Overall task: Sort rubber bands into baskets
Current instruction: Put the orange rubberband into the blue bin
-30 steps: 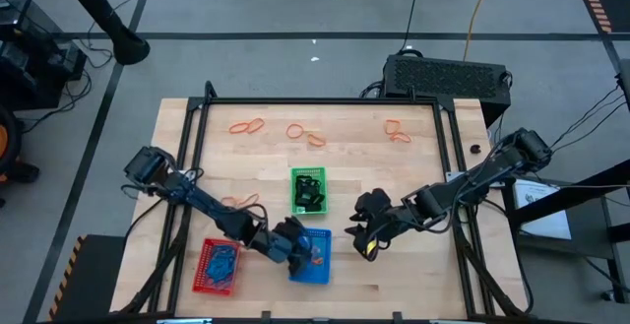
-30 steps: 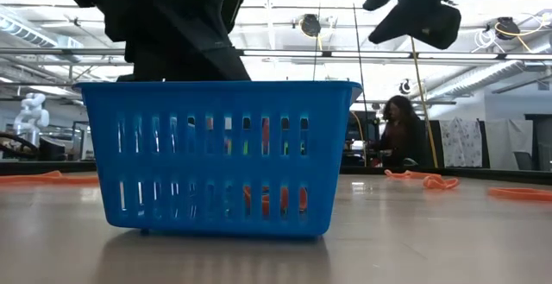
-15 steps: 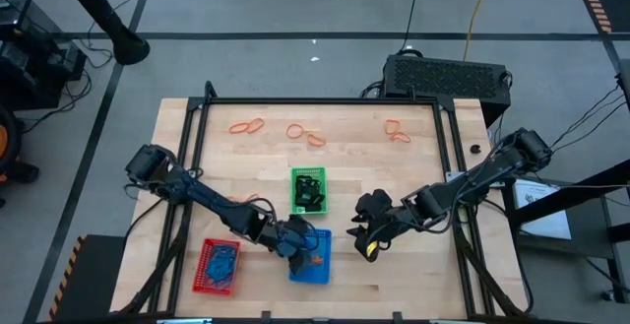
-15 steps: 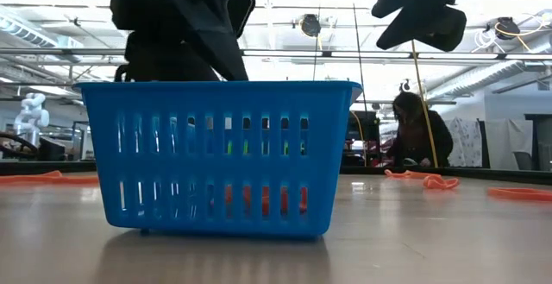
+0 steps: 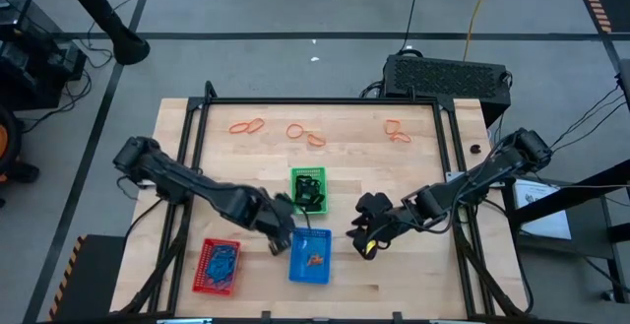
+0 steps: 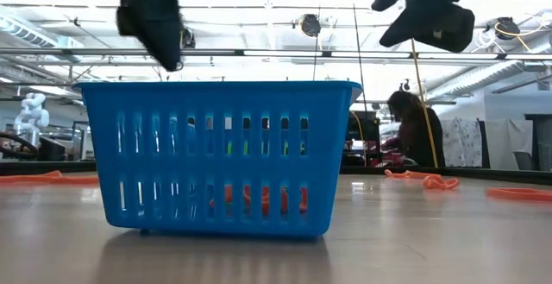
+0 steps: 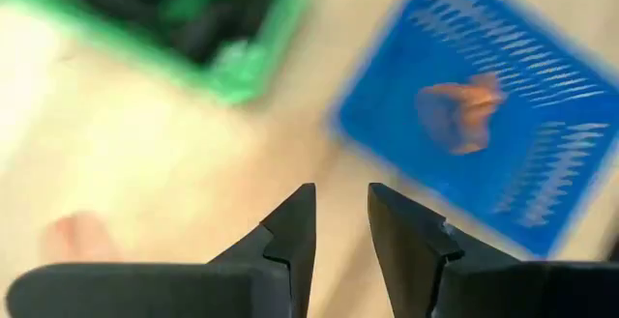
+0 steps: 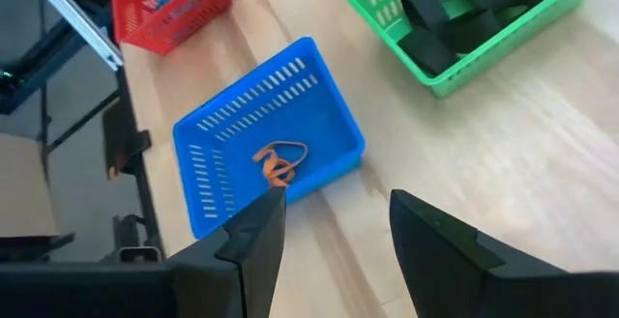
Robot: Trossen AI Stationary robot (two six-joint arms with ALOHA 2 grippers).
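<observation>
High view: left gripper (image 5: 279, 227) lower centre, beside blue basket (image 5: 310, 256) holding orange bands (image 5: 315, 259); loose bands (image 5: 248, 125) upper frame. Left wrist: fingers slightly parted, empty. Right wrist: right gripper (image 8: 329, 226) wide, empty. Judging: drop done, fetch next band

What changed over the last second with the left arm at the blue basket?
The left tool pulled back off the blue basket, toward the green basket, leaving orange bands inside. The right tool and the red basket stayed put.
</observation>
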